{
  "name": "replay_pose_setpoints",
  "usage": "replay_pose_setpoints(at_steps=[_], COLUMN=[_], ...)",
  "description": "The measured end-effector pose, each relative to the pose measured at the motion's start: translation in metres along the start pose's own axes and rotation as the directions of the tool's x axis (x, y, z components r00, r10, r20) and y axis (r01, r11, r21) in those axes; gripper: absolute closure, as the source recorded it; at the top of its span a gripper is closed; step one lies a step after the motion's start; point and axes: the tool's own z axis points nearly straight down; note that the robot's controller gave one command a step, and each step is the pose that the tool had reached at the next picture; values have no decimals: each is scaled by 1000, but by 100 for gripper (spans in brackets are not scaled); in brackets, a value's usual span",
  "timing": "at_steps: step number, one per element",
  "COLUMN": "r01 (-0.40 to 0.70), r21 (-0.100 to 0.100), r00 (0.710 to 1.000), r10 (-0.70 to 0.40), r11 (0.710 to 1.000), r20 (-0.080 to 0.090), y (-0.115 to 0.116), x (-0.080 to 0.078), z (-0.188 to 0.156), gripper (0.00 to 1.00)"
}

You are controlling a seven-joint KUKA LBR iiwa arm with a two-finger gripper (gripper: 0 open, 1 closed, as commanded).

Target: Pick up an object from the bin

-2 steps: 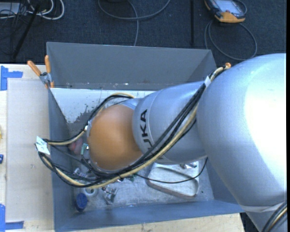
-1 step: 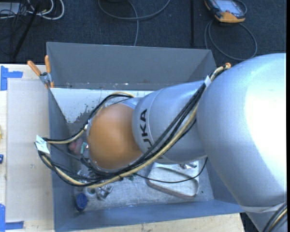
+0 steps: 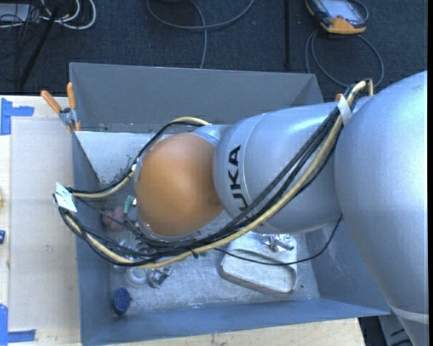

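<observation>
Toward 9 o'clock in the bin [image 3: 195, 96], under the orange wrist cover [image 3: 175, 186]: small pinkish item [image 3: 115, 220], probably light; take it across its narrow width. Claw's state: cannot tell.

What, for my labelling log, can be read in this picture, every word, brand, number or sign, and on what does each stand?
"UKA": black letters on the silver-grey arm casing, beside the orange rounded wrist cover.
Small white tag on the black-and-yellow cable bundle: too small to read.
</observation>
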Motion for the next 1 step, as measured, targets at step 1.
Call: replay_pose_setpoints(at_steps=[1], r01=[-5], r21=[0], r00=[1000], r10=[5], r11=[1000], r20=[1], y=[-1], x=[-2], z=[-57], gripper=[100])
